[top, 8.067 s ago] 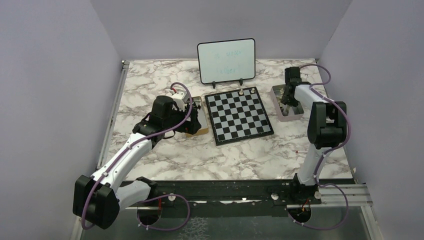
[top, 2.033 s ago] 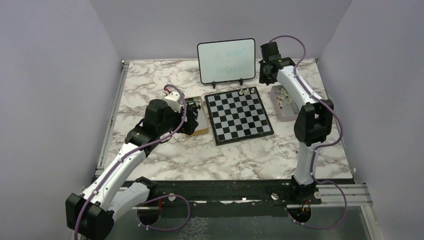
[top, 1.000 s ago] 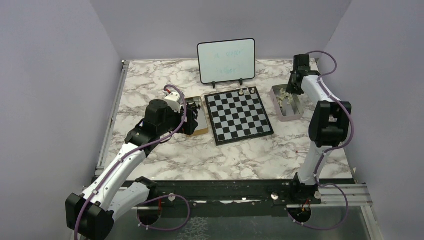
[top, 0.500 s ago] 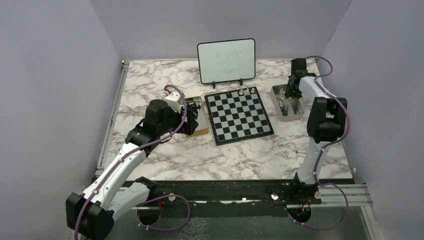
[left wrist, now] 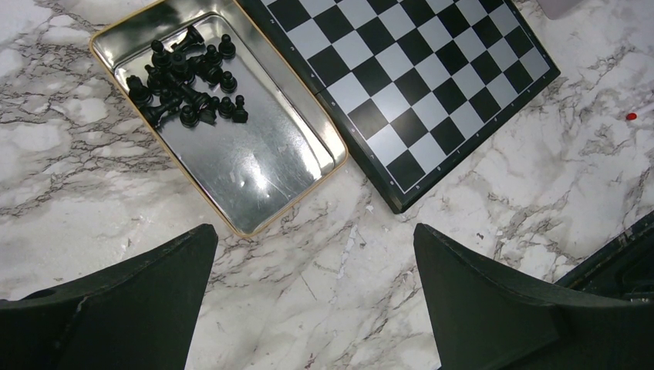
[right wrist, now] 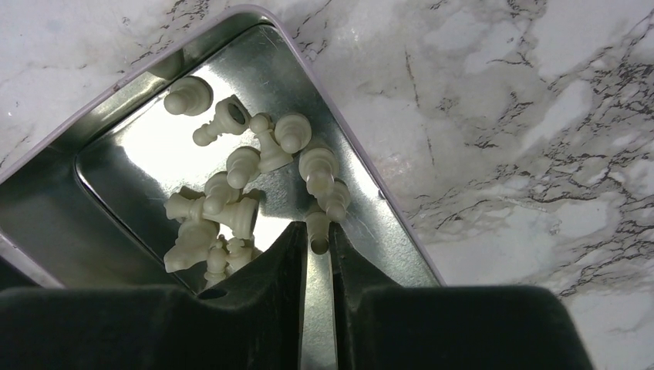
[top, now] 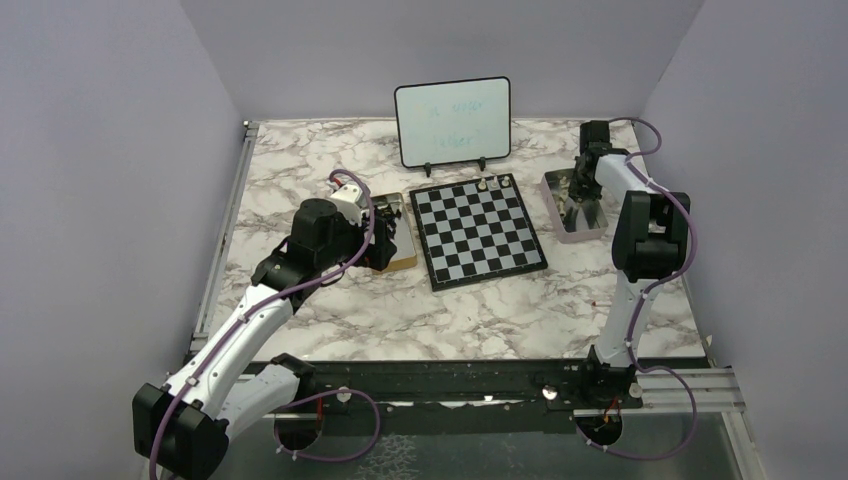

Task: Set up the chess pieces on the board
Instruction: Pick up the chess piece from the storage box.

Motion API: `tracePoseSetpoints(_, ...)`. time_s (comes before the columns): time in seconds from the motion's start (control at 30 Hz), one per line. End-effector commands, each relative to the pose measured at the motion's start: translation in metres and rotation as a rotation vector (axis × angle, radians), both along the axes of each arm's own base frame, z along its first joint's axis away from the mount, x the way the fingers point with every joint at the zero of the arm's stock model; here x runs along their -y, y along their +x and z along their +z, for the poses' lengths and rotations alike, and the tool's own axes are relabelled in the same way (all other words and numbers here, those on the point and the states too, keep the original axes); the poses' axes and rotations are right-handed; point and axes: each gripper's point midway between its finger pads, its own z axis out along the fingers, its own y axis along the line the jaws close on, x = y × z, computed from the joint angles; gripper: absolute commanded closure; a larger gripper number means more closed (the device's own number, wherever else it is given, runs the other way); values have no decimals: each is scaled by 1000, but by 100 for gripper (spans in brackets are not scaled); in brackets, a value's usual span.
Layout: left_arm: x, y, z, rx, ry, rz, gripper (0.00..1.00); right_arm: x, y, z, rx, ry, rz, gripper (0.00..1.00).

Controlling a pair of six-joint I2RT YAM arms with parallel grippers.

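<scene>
The board (top: 478,233) lies mid-table with three pale pieces (top: 492,183) standing on its far edge. Several white chess pieces (right wrist: 231,200) lie heaped in a silver tray (top: 560,230). My right gripper (right wrist: 317,229) is down inside that tray, its fingers closed on one white piece (right wrist: 317,239) at the heap's right edge; it also shows in the top view (top: 577,197). My left gripper (left wrist: 315,231) is open and empty, above bare marble near a gold-rimmed tin (left wrist: 262,154) of black pieces (left wrist: 189,77). The board's near corner (left wrist: 416,77) shows in the left wrist view.
A whiteboard on a stand (top: 452,120) stands behind the board. The gold tin (top: 400,255) sits left of the board, partly hidden by my left wrist. A small red speck (left wrist: 632,116) lies on the marble right of the board. Purple walls enclose the table.
My right arm swung from the board's far right corner over to the silver tray, lowered into it and closed on a white piece. A third pale piece now stands on the board. The left arm barely moved.
</scene>
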Motion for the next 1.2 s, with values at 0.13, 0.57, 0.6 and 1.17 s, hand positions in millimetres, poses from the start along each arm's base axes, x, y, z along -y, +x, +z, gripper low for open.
tracePoseSetpoints(0.13,-1,-1,-2,4,12,0,1,3,-1,-4,0,4,-18,83)
tracePoseSetpoints(0.57,1,-2,-1,3,4,-11,1,-3,-10,18,6,28,-2,86)
tracePoseSetpoints(0.6,2,-2,-1,2,3,-13,1,-3,-11,21,5,30,-2,86)
tracePoseSetpoints(1.17,2,-3,1,5,-3,-15,1,-60,-11,73,87,97,124,86)
